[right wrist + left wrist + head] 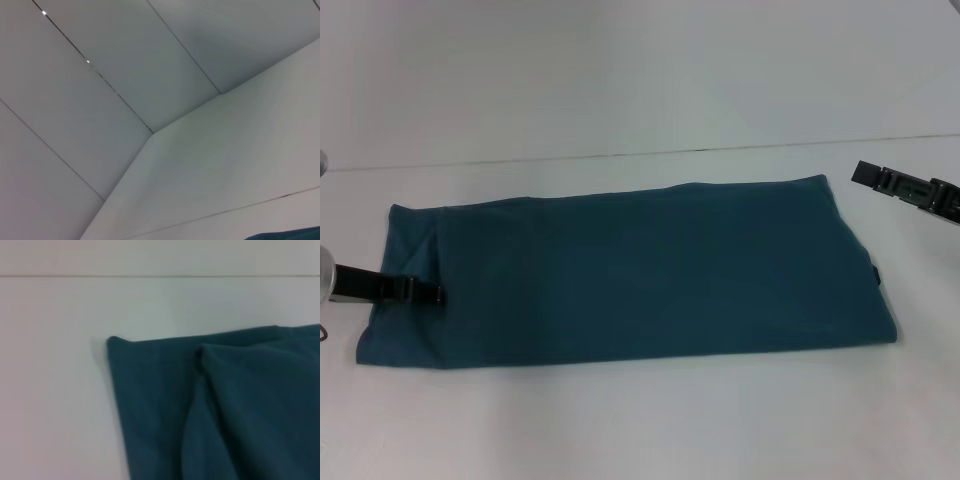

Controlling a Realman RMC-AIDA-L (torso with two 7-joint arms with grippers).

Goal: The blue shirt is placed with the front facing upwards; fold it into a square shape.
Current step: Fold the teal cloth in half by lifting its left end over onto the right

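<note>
The blue shirt lies on the white table as a long flat rectangle with a plain teal side up and no lettering showing. A small dark tab pokes out at its right edge. My left gripper reaches in from the left, low over the shirt's left end, where a fold ridge runs. The left wrist view shows that corner of the shirt with the layered fold. My right gripper hovers off the shirt's far right corner, apart from the cloth. A sliver of the shirt shows in the right wrist view.
The white table stretches around the shirt, with bare surface in front and behind. A thin seam runs across the table behind the shirt.
</note>
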